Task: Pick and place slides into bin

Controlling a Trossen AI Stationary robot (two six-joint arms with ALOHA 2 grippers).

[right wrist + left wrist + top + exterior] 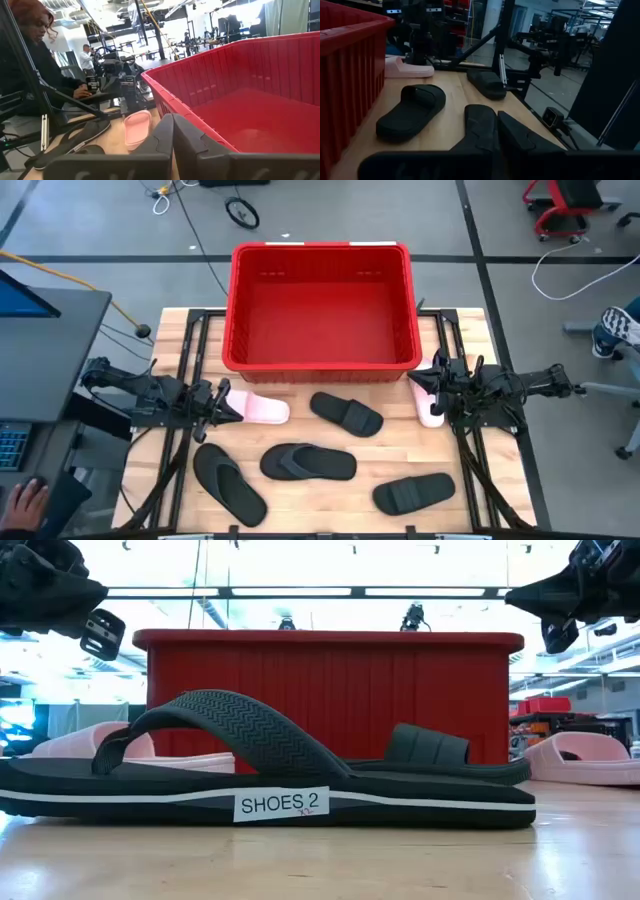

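The red bin (322, 305) stands at the table's far middle. Six slides lie on their soles in front of it: a pink slide (262, 409) at the left, a pink slide (432, 414) at the right, a black slide (347, 414), a black slide (413, 493), a flip-flop (308, 463) and a flip-flop (228, 483). My left gripper (238, 407) is shut and empty, raised by the left pink slide's left end. My right gripper (413, 379) is shut and empty, raised beside the bin's near right corner, above the right pink slide. Both also show in the low view, the left gripper (100, 635) and the right gripper (555, 632).
A person sits beyond the table's left edge (35, 55), with a hand (25, 502) at a keyboard. Dark arm frames run along both table sides (190, 360). The nearest flip-flop (270, 775) fills the low view in front of the bin (330, 690).
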